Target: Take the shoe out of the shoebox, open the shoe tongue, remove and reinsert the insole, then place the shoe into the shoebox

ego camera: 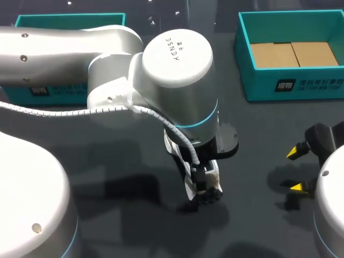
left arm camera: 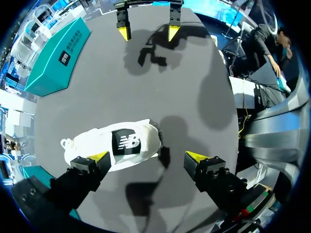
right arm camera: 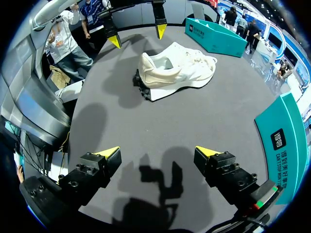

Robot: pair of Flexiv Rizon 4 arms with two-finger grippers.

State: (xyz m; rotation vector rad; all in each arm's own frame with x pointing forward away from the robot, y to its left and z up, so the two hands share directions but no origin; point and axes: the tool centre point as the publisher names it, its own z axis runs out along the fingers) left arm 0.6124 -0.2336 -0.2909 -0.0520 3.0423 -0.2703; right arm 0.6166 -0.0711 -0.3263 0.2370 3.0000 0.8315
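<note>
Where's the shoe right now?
The white shoe lies mid-table, outside the shoebox, under the left gripper and beside one of its open fingers.

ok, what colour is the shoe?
Shoe is white with a black side patch; clearest in left wrist view.

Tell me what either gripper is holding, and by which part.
Nothing is held. The left gripper and right gripper are open; the shoe lies on the table.

Shoe [ego camera: 208, 185] lies on the bench [ego camera: 123, 161], lower middle of frame, outside both boxes, under left gripper [left arm camera: 148, 158]. Shoebox [ego camera: 301, 88] sits upper right, second box [ego camera: 70, 20] upper left. Right gripper [ego camera: 295, 170] is right of shoe, well apart.
</note>
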